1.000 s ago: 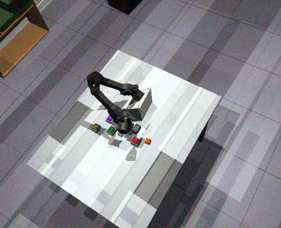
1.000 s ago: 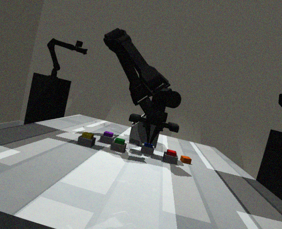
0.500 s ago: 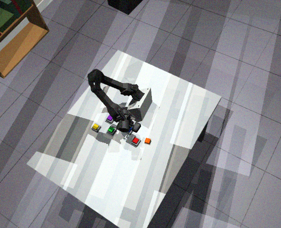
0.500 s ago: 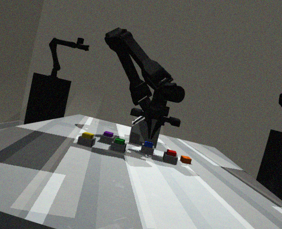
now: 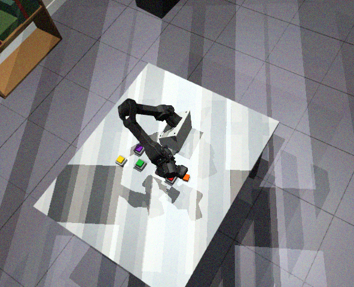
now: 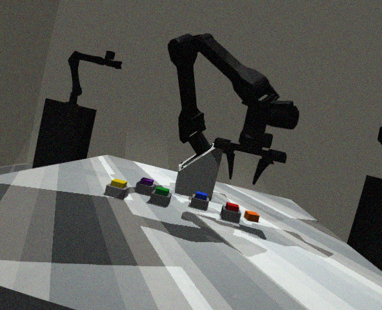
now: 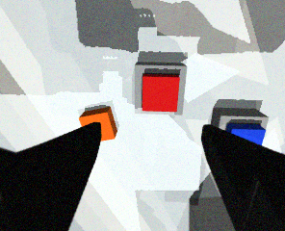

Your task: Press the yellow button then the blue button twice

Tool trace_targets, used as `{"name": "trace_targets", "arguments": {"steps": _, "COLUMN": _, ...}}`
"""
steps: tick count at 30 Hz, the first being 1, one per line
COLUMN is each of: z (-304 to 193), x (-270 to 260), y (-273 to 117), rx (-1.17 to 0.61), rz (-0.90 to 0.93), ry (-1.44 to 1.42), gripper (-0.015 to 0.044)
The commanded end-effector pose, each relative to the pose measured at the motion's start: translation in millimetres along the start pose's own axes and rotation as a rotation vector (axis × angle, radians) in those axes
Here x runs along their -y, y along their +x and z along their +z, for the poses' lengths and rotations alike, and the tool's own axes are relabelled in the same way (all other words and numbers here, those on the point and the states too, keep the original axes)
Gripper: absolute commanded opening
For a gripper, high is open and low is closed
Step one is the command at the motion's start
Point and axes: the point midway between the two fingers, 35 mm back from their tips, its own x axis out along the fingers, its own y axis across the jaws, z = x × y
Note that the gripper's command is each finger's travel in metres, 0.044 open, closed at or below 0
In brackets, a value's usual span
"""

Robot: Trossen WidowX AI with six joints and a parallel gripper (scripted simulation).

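The end effector point(image 6: 244, 170) hangs high over the table point(image 6: 84, 233) with fingers spread and holding nothing, well clear of every cap, probably to avoid stray contact; blue button point(image 6: 201, 196) sits below-left, yellow button point(image 6: 118, 183) at the row's far end.

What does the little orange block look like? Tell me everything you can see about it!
The orange block is a small, plain box shape, bright orange on top and darker on its shaded sides. Unlike the buttons, it has no gray base. It lies flat on the white table at the end of the row, just beside the red button but apart from it. The open gripper hangs above that end of the row, not touching the block.
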Motion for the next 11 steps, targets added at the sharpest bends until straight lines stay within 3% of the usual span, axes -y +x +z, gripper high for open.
{"name": "trace_targets", "arguments": {"steps": 1, "z": 0, "x": -55, "y": -16, "rx": -0.003, "rz": -0.004, "ry": -0.001, "gripper": 0.04}}
{"name": "trace_targets", "arguments": {"steps": 4, "z": -4, "x": -82, "y": -23, "rx": -0.002, "rz": -0.01, "ry": 0.002, "gripper": 0.04}}
{"name": "trace_targets", "arguments": {"steps": 11, "z": -4, "x": -84, "y": -23, "rx": -0.002, "rz": -0.011, "ry": 0.002, "gripper": 0.04}}
